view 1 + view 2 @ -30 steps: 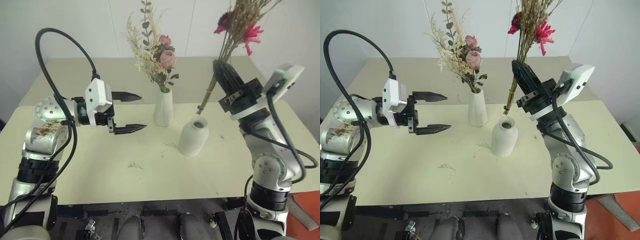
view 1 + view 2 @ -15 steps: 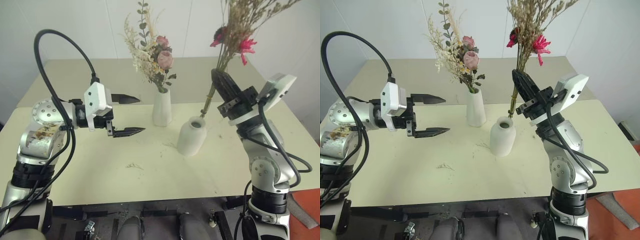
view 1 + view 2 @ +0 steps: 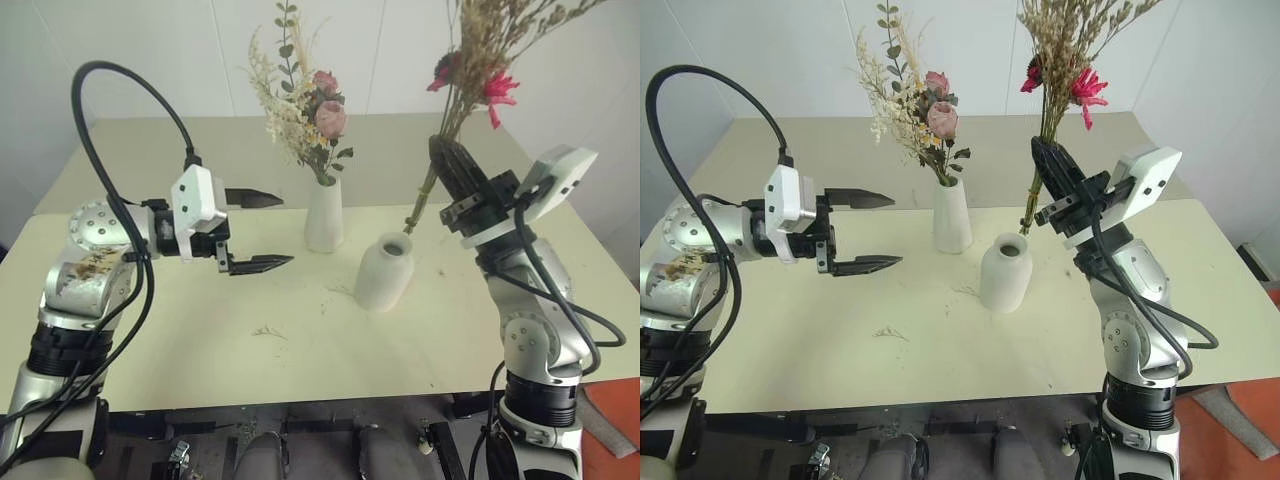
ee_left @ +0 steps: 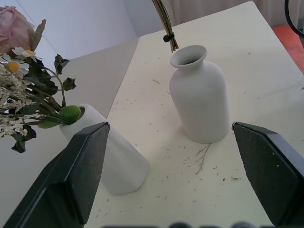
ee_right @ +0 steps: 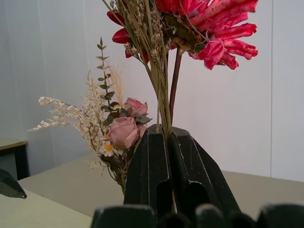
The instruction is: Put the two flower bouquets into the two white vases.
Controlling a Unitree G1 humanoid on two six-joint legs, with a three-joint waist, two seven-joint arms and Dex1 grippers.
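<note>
The bushy bouquet (image 3: 305, 110) of cream sprigs and pink roses stands in the tall narrow white vase (image 3: 324, 215) at mid-table. In front of it and to its right, the shorter rounded white vase (image 3: 383, 272) stands with nothing inside. My right gripper (image 3: 447, 157) is shut on the stems of the slim bouquet (image 3: 472, 70) with its red-pink flower, held upright; the stem ends (image 3: 411, 220) hang just above and behind the short vase's mouth. My left gripper (image 3: 262, 230) is open, level, to the left of the tall vase, holding nothing.
The pale table (image 3: 300, 350) carries scattered dried crumbs and a small sprig (image 3: 267, 332) near its front middle. A white wall rises behind the table's far edge.
The right gripper has rolled and tilted the slim bouquet more upright, bringing its stem ends a little to the right of the short vase's mouth. The left gripper has stayed put.
</note>
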